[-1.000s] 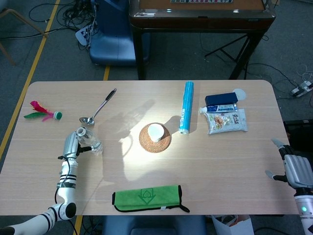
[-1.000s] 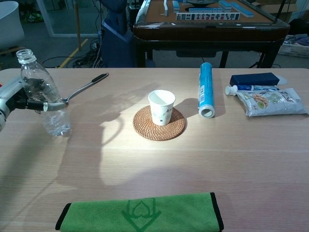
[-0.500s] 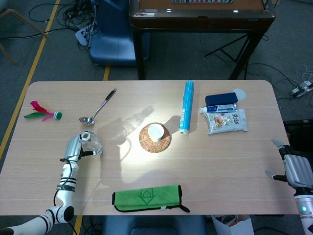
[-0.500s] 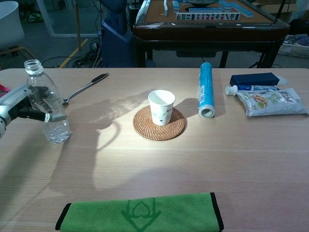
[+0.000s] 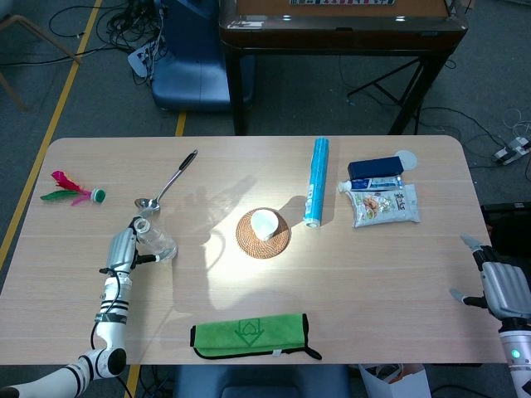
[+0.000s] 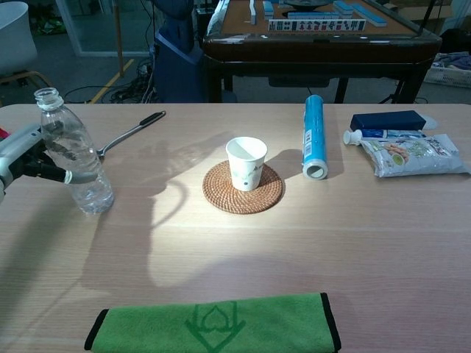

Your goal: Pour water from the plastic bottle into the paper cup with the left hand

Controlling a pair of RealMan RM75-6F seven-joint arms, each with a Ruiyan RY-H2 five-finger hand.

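We see the table [image 6: 383, 243], w/ green cloth [image 6: 213, 322] at near edge. L hand [image 6: 22, 156] is letting go of the uncapped bottle [image 6: 73, 163] upright near the table's left side, well apart from the cup [image 6: 246, 163], which stands on a round coaster [image 6: 243, 193] at centre. R hand [image 5: 498, 286] hangs off the table's right edge, fingers spread, holding nothing.

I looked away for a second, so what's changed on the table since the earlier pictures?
The left hand opened wider and is letting go of the plastic bottle, which barely moved. The cup, its coaster and the right hand stayed put.
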